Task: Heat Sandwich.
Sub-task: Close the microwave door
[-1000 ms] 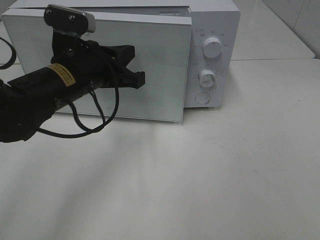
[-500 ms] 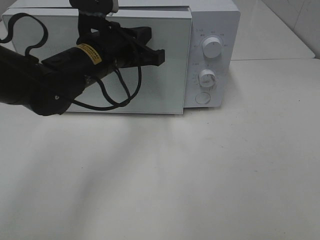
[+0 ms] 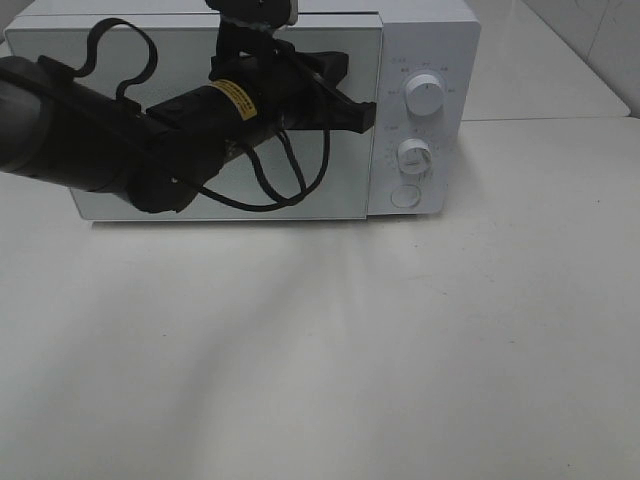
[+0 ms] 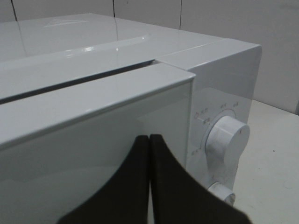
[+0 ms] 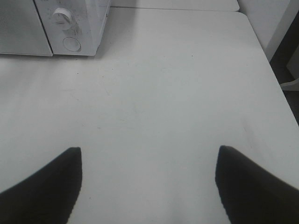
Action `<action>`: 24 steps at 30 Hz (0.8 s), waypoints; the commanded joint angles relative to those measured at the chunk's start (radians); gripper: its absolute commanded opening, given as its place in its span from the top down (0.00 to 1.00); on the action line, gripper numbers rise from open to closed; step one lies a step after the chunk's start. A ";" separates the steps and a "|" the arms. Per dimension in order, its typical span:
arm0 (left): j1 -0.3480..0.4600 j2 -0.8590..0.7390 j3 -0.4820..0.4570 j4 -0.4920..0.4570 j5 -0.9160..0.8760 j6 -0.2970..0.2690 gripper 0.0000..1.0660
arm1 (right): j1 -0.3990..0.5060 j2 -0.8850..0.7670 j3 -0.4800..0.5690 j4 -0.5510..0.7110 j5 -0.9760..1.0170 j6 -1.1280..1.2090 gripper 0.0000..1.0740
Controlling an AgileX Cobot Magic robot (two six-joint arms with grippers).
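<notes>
White bench [image 3: 450, 350] carries a microwave [image 3: 425, 40]; left fingers [image 4: 131, 186], pressed together and empty, sit at its door [image 3: 150, 60] near the dials [image 3: 424, 97]. Right fingers [image 5: 46, 186] stand spread above the bench. Where the sandwich lies cannot be told.

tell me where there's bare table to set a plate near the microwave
The table in front of the microwave is bare, also the strip right of its knobs. Crowded only at the door, where the left gripper reaches across.
</notes>
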State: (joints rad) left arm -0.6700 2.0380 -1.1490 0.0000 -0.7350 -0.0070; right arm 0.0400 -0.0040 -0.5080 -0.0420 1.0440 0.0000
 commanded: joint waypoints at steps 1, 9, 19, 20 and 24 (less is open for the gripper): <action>0.023 0.035 -0.065 -0.121 0.014 0.007 1.00 | -0.007 -0.026 0.002 0.002 -0.009 0.011 0.29; 0.023 0.055 -0.096 -0.166 0.055 0.007 1.00 | -0.007 -0.026 0.002 0.002 -0.009 0.011 0.29; -0.004 0.035 -0.076 -0.165 0.056 0.007 1.00 | -0.007 -0.026 0.002 0.002 -0.009 0.011 0.29; -0.019 0.014 -0.040 -0.160 0.059 0.012 1.00 | -0.007 -0.026 0.002 0.002 -0.009 0.011 0.29; -0.046 -0.032 0.037 -0.162 0.059 0.056 1.00 | -0.007 -0.026 0.002 0.002 -0.009 0.011 0.29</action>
State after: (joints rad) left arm -0.7060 2.0330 -1.1330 -0.1380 -0.6790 0.0330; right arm 0.0400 -0.0040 -0.5080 -0.0420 1.0440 0.0000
